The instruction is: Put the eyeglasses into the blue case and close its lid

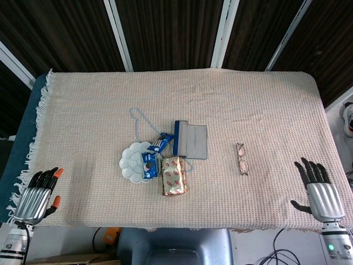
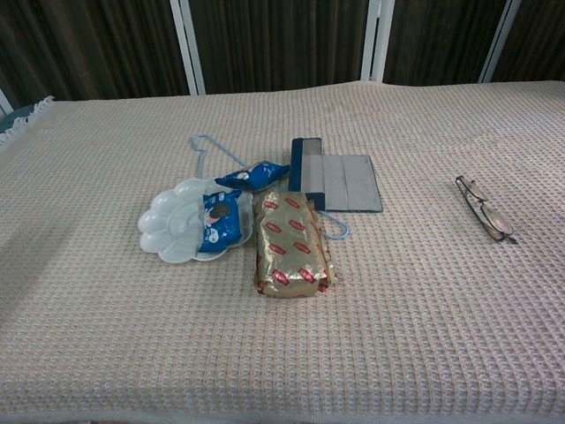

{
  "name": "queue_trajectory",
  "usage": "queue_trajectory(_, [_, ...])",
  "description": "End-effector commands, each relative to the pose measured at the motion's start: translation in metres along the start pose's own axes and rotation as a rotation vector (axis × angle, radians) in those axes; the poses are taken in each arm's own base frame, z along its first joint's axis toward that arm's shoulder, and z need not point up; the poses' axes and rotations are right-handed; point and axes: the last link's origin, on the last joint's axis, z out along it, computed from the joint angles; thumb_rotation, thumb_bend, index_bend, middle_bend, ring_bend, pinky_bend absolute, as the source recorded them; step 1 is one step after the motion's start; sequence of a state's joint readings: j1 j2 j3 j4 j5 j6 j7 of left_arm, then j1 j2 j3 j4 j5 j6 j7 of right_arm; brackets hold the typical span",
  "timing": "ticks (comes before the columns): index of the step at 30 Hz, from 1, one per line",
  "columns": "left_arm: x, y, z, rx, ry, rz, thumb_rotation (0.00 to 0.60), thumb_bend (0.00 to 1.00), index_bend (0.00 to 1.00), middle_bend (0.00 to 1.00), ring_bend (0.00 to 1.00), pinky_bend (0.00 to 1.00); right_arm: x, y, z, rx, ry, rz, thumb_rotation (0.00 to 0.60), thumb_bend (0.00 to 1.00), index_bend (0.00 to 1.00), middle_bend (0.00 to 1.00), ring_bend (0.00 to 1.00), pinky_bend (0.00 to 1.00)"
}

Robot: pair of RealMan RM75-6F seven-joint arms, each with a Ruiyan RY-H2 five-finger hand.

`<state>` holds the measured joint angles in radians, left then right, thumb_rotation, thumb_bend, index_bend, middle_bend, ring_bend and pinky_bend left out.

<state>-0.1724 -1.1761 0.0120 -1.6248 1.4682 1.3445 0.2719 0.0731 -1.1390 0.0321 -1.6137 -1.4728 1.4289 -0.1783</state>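
Cream waffle cloth covers the bench (image 1: 259, 210), with my left robot hand (image 1: 37, 194) at seven o'clock and right robot hand (image 1: 319, 190) at four, both empty, fingers apart, parked at the near edge, I'd guess to leave reach free. My eyeglasses (image 1: 241, 158) lie folded at three o'clock, well apart from the blue case (image 1: 191, 140), which lies open near centre beside a gold snack packet (image 1: 173, 176) and a white palette dish (image 1: 130, 163).

Looks like a lab or robot test room rather than a home: a table (image 1: 83, 99) draped in a beige waffle-weave cloth (image 1: 265, 105) with a fringed edge just beyond the left hand (image 1: 38, 196), dark panels with white framing (image 1: 118, 33) far behind, loose cables (image 1: 281, 256) on the floor near the right hand (image 1: 320, 190)
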Motion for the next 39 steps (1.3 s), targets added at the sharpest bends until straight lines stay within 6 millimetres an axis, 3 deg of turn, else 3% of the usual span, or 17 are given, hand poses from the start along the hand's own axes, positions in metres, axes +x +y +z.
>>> queue_trajectory(1, [0.0, 0.001, 0.0, -0.003, 0.003, -0.004, 0.6, 0.44, 0.0, 0.04, 0.08, 0.12, 0.0, 0.0, 0.0, -0.001, -0.002, 0.001, 0.6, 0.22, 0.0, 0.0, 0.0, 0.0])
queue_trajectory(5, [0.001, 0.001, 0.002, -0.008, 0.025, -0.008, 0.6, 0.44, 0.0, 0.0, 0.01, 0.12, 0.0, 0.002, 0.001, -0.006, -0.003, 0.001, 0.6, 0.22, 0.0, 0.0, 0.0, 0.0])
queue_trajectory(11, [0.006, -0.002, 0.001, -0.016, 0.073, -0.043, 0.6, 0.44, 0.0, 0.0, 0.0, 0.11, -0.002, 0.003, 0.015, 0.004, 0.006, -0.006, 0.6, 0.22, 0.01, 0.0, 0.0, 0.0])
queue_trajectory(21, [0.009, -0.01, 0.0, 0.02, 0.091, -0.059, 0.6, 0.44, 0.0, 0.0, 0.0, 0.11, 0.007, -0.012, 0.122, 0.276, 0.034, -0.429, 0.6, 0.22, 0.22, 0.0, 0.0, 0.0])
queue_trajectory(24, [0.008, -0.01, 0.001, 0.023, 0.086, -0.052, 0.6, 0.44, 0.0, 0.0, 0.0, 0.11, 0.004, -0.02, 0.143, 0.349, 0.023, -0.513, 0.6, 0.22, 0.27, 0.0, 0.0, 0.0])
queue_trajectory(31, [0.007, -0.011, 0.004, 0.034, 0.076, -0.044, 0.6, 0.44, 0.0, 0.0, 0.0, 0.11, -0.012, -0.036, 0.167, 0.521, 0.0, -0.627, 0.6, 0.23, 0.39, 0.0, 0.0, 0.0])
queue_trajectory(39, [0.006, -0.01, 0.006, 0.035, 0.07, -0.04, 0.6, 0.44, 0.0, 0.0, 0.0, 0.11, -0.031, -0.053, 0.185, 0.604, -0.02, -0.663, 0.6, 0.3, 0.47, 0.0, 0.0, 0.0])
